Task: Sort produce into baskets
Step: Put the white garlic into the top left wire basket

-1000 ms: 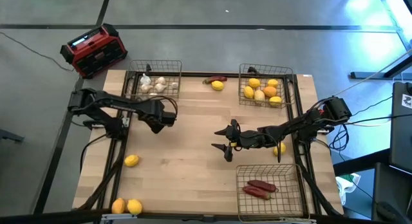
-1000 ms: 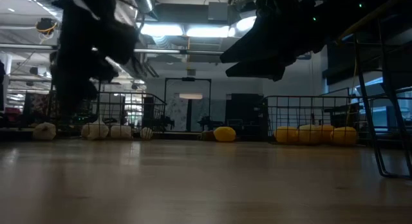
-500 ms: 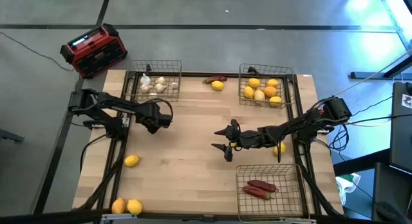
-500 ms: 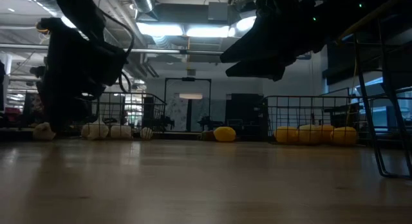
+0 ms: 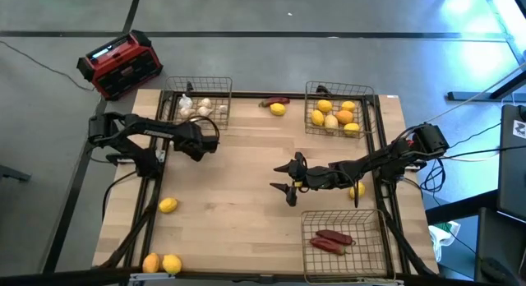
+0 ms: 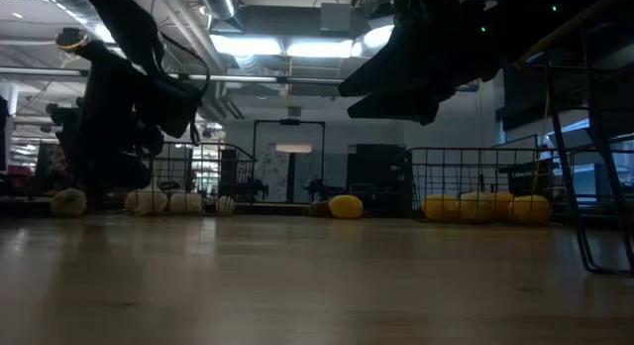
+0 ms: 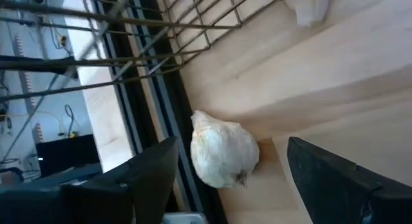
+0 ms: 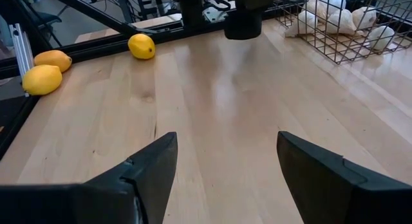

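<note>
Left gripper (image 7: pixel 225 185) now shifted toward 9 o'clock, fingers spread around stray garlic bulb (image 7: pixel 222 156) beside garlic basket (image 5: pixel 197 101). Pickup likely next. Right gripper (image 5: pixel 289 179) idle mid-surface, fingers apart.

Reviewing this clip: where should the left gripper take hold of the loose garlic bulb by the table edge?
Grip the garlic bulb across its rounded belly, from above. The left gripper is open, fingers on either side of it. The table's edge rail beside it blocks a sideways approach.

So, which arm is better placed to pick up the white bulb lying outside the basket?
Left. Its open hand straddles the bulb, right beside the basket that holds the other bulbs. The right hand, open too, hovers at mid-table, far from it.
</note>
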### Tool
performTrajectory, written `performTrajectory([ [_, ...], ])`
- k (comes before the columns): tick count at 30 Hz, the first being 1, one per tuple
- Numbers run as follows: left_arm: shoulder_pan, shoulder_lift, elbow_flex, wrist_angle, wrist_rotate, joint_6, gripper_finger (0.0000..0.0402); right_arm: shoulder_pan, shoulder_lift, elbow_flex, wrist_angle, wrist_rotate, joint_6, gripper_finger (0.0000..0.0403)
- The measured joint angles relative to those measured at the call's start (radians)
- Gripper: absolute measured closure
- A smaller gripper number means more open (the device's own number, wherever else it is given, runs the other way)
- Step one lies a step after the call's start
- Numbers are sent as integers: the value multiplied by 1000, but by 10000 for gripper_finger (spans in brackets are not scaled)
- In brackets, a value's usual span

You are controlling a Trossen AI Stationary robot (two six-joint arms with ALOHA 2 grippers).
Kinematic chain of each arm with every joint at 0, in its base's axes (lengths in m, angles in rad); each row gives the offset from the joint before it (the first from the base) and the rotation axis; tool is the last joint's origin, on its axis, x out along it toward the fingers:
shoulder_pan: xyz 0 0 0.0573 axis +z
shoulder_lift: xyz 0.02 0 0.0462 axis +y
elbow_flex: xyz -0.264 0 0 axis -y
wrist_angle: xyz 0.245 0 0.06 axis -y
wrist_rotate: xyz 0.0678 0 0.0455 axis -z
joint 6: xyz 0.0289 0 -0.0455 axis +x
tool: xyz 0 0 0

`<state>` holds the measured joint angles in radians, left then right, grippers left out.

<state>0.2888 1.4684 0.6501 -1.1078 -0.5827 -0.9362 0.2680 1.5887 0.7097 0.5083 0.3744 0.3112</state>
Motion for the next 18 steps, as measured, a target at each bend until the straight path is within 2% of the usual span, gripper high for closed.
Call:
performTrajectory([
  [6,44,0,-89,50,2,21,116,0,0,0,-6,0,1,139],
  [18,52,-1,-93,107,59,53,116,0,0,0,-8,0,-2,139],
])
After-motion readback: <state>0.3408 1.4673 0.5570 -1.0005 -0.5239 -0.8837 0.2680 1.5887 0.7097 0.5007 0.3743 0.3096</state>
